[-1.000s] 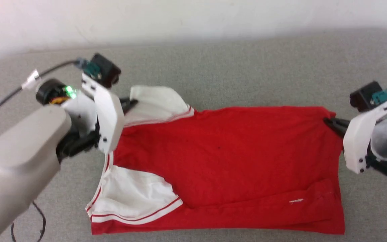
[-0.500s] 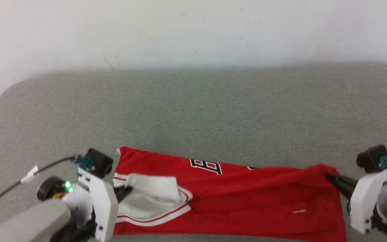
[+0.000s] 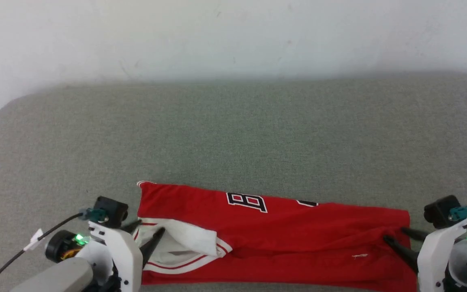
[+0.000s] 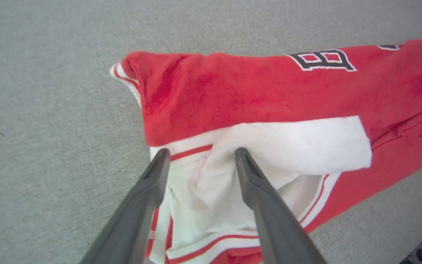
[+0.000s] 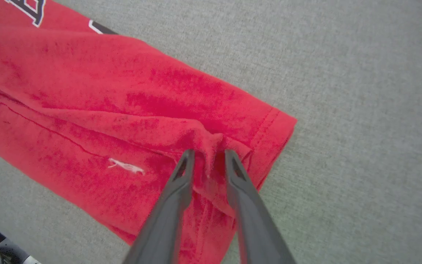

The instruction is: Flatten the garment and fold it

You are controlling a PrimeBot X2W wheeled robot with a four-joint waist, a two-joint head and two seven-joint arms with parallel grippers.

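Head view: grey fabric-covered desk, with the garment lying along its near edge, well short of the far side. It looks doubled lengthwise into a long red band. The black lettering peeks out on the far strip and plain red faces up nearer.

White sleeve is bunched and folded over at the robot's left end. The hem corner sits at the right end.

Left gripper: jaws spread, tips resting on the sleeve cloth, pinching nothing. Right gripper: jaws part-spread, with a pucker of red hem standing between them but not visibly clamped. A small white thread sits just beside it.

Handling, as a judgement: light, limp jersey knit with no stiffness. It will drape, bunch and drag wrinkles along rather than slide flat. Not fragile, not slippery on this cloth top, but the layers will shift over each other.

Best holds are probably the stitched hem corners and the striped sleeve trim, taking both layers, one end per gripper, under light tension.
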